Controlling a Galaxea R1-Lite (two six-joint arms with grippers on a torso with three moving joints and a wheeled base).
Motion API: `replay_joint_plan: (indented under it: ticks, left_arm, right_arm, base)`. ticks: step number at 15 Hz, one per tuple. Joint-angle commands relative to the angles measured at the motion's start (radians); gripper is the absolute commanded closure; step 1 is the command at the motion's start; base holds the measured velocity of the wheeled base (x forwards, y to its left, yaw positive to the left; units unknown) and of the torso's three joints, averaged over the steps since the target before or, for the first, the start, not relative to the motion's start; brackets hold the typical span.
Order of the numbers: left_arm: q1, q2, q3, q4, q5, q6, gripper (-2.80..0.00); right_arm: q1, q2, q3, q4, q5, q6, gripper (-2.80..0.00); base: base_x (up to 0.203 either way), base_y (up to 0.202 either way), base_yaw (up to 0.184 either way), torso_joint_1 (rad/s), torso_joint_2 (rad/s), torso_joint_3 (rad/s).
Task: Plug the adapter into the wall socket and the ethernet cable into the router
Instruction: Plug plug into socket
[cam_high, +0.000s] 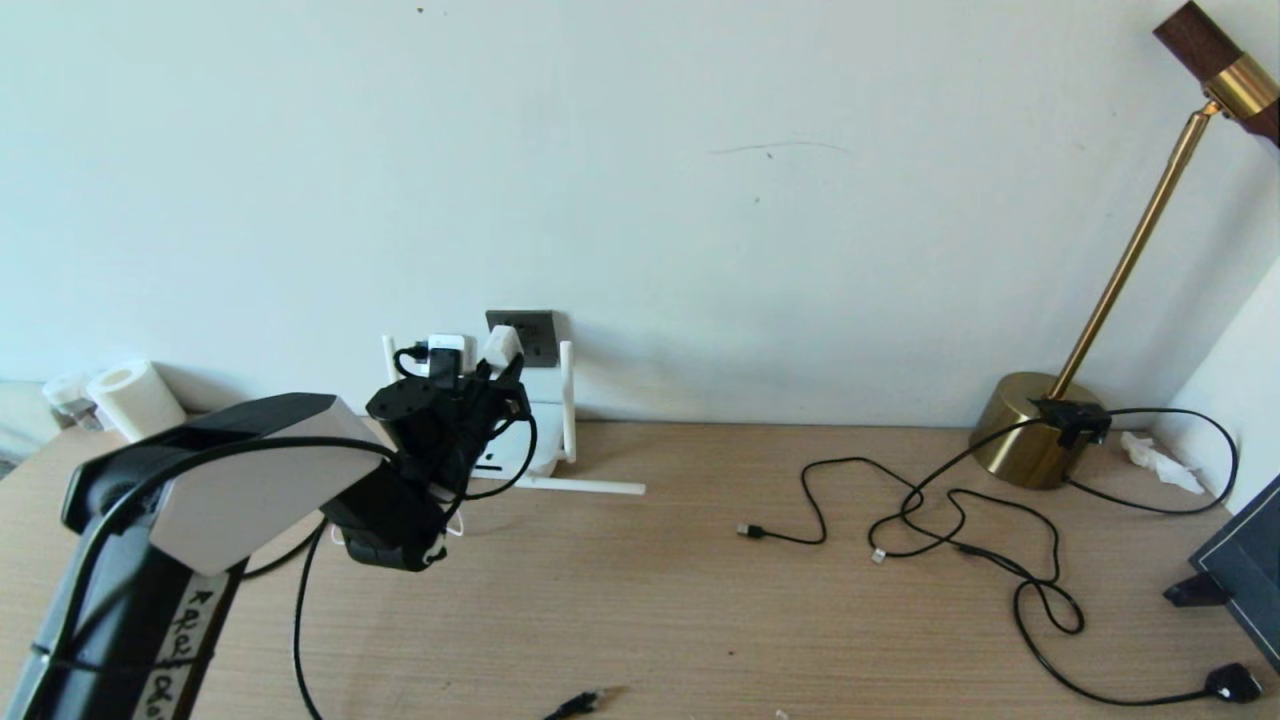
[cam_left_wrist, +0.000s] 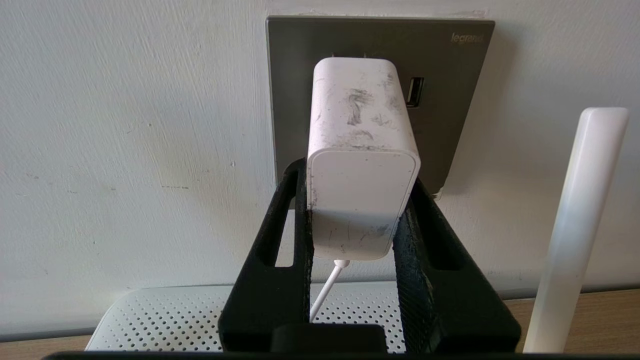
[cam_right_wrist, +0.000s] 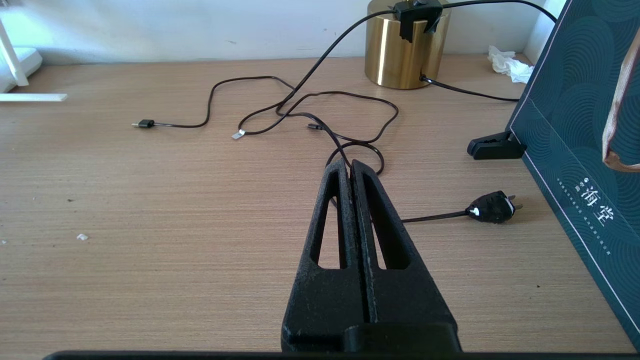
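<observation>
The dark grey wall socket (cam_high: 533, 330) (cam_left_wrist: 450, 60) sits low on the wall. My left gripper (cam_high: 505, 368) (cam_left_wrist: 356, 176) is shut on the white adapter (cam_high: 503, 346) (cam_left_wrist: 362, 200), whose far end is up against the socket plate. Its thin white cord (cam_left_wrist: 325, 290) hangs from the near end. Directly below lies the white router (cam_high: 540, 440) (cam_left_wrist: 165, 320), one antenna (cam_left_wrist: 575, 225) upright beside the socket. A black plug tip of the ethernet cable (cam_high: 578, 704) lies at the table's front edge. My right gripper (cam_right_wrist: 350, 164) hovers shut over the table, holding nothing.
A brass lamp (cam_high: 1030, 430) stands at the right, with thin black cables (cam_high: 900, 510) (cam_right_wrist: 300, 110) looped over the table. A dark blue box (cam_high: 1245, 570) (cam_right_wrist: 575, 125), a black mains plug (cam_right_wrist: 492, 207) and a tissue (cam_high: 1160, 460) are far right. A paper roll (cam_high: 135, 400) is far left.
</observation>
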Motion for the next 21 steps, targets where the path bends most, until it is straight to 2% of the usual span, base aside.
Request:
replay_joint_plan:
  ticks: [1,21]
  left_arm:
    - [-0.001,0.005,0.0,-0.008,0.001,0.0,0.0]
    - [-0.011,0.002,0.004,-0.008,0.007,0.0,0.0]
  right_arm:
    - [0.0,0.0,0.0,-0.001,0.0,0.0,0.0]
    - [0.0,0.0,0.0,-0.001,0.0,0.0,0.0]
  base:
    - [0.0,0.0,0.0,0.0,0.0,0.0]
    - [0.0,0.0,0.0,0.0,0.0,0.0]
